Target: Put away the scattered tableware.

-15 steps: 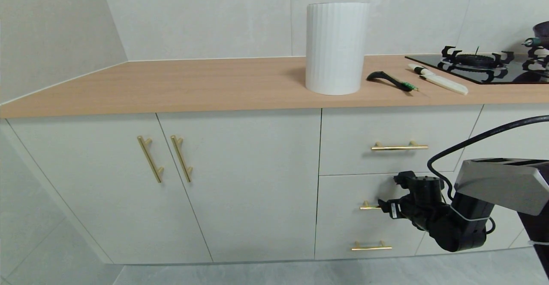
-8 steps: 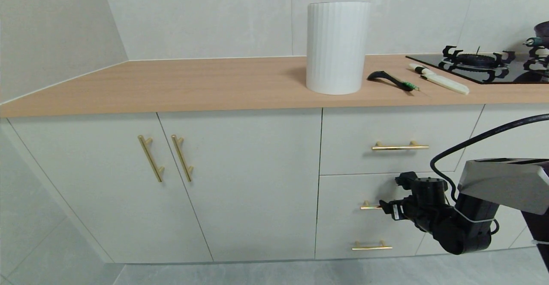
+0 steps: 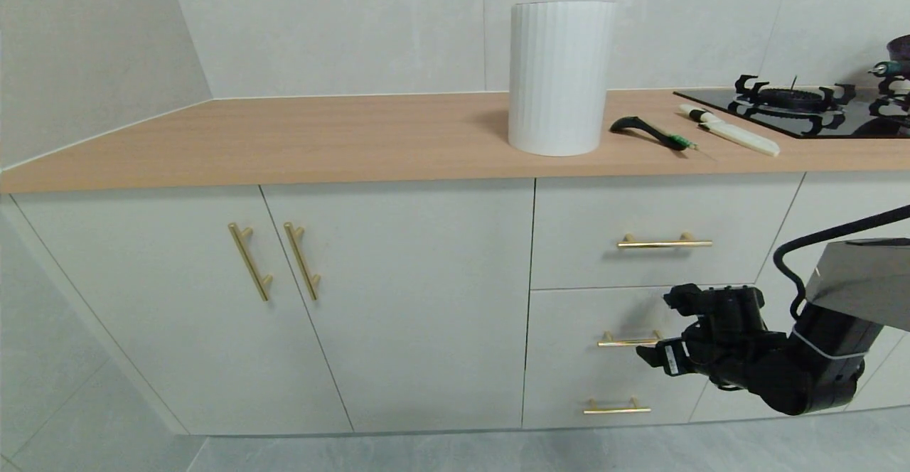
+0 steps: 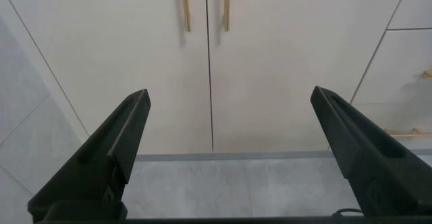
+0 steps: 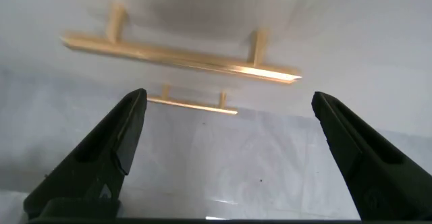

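You are looking at a kitchen counter [image 3: 320, 138] with a wooden top, running above pale cupboards. A tall white ribbed holder [image 3: 561, 77] is standing upright toward the right of the counter. Just to its right, a black-handled utensil with a green tip [image 3: 648, 133] is lying flat. A little farther right, a cream-coloured knife [image 3: 729, 131] is also lying flat, near the edge of a black gas hob [image 3: 793, 102]. The two pieces are lying apart from each other and outside the holder.

Your right hand [image 5: 227, 101] is hanging low in front of the drawers on the right, well below the counter top. Its fingers are spread wide apart and are gripping nothing. It is facing the middle drawer's brass handle [image 3: 629, 342] from close by; you cannot tell whether it is touching. The bottom drawer's handle [image 3: 616, 408] is sitting below that.

Your left hand [image 4: 229, 94] is pointing at the double cupboard doors [image 4: 270, 82], low down near the grey floor [image 4: 223, 183]. Its fingers are also standing wide apart and empty. Two upright brass door handles [image 4: 185, 5] are showing side by side beyond it.
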{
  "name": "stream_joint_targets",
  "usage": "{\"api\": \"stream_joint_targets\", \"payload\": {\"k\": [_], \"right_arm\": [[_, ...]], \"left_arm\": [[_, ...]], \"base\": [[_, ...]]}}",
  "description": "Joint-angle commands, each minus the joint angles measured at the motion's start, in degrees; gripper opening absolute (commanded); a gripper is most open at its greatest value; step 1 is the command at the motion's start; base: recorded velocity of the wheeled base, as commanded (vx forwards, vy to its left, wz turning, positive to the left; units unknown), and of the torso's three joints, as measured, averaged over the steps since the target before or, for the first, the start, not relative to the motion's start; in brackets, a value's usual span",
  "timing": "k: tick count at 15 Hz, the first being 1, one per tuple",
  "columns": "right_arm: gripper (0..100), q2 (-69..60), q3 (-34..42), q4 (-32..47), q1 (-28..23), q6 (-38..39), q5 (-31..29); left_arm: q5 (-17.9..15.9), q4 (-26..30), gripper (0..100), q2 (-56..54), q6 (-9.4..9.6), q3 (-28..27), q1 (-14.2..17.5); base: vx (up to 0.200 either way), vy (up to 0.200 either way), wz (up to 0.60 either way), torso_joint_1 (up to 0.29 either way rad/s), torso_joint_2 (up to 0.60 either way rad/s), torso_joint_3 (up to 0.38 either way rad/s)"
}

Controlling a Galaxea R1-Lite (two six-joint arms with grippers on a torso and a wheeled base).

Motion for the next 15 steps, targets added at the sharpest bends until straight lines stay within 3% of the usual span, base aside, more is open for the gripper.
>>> {"api": "stream_joint_targets", "payload": {"k": [1,5,8,15], "right_arm": [[100,-6.9,0.9,0.6,0.2,0.3,0.6],[100,0.3,-2.8,-2.8,0.3,0.5,-0.3],[100,8.7,-8.8,-5.0,1.1,0.6,-4.5],[100,12.7,-11.8,-4.7,0.9,0.4,-6.0]], "left_arm": [[0.0,0.0,100,0.0,0.01,0.0,0.0],[0.0,0.0,100,0.0,0.01,0.0,0.0],[0.0,0.0,100,0.0,0.01,0.0,0.0],[0.0,0.0,100,0.0,0.01,0.0,0.0]], "base": [[0.0,0.0,0.0,0.0,0.0,0.0],[0.0,0.0,0.0,0.0,0.0,0.0],[0.0,0.0,0.0,0.0,0.0,0.0],[0.0,0.0,0.0,0.0,0.0,0.0]]}}
